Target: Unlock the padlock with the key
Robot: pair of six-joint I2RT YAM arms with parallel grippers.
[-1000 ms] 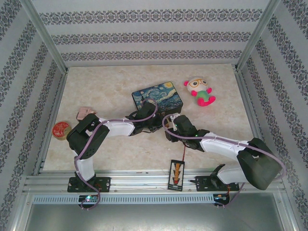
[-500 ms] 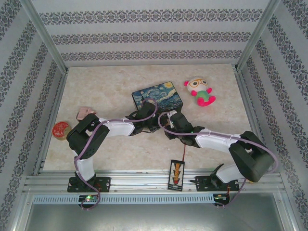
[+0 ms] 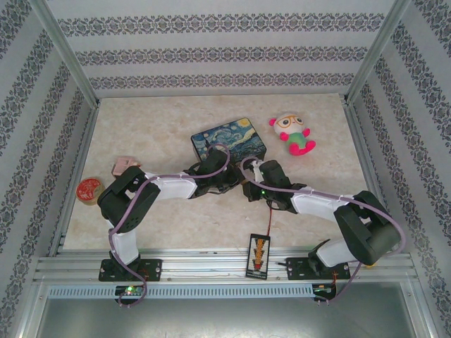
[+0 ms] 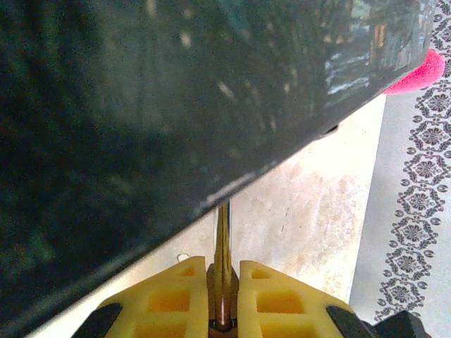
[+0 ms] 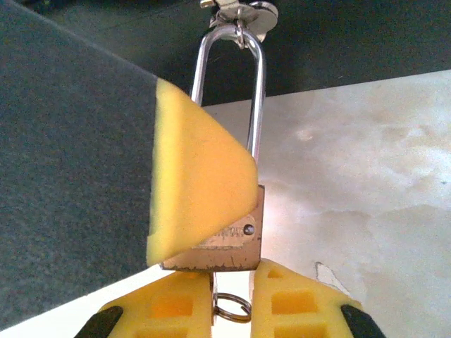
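The padlock [image 5: 236, 250] hangs at the near side of the painted box [image 3: 229, 138], its silvery shackle [image 5: 258, 105] threaded through the box's metal latch [image 5: 243, 10]. My left claw [image 4: 224, 269], close under the box's near edge, is closed down on the padlock, seen edge-on. My right claw [image 5: 232, 273] sits just below the padlock, fingers a narrow gap apart with a small wire ring [image 5: 231, 308] between them. Whether it grips anything I cannot tell.
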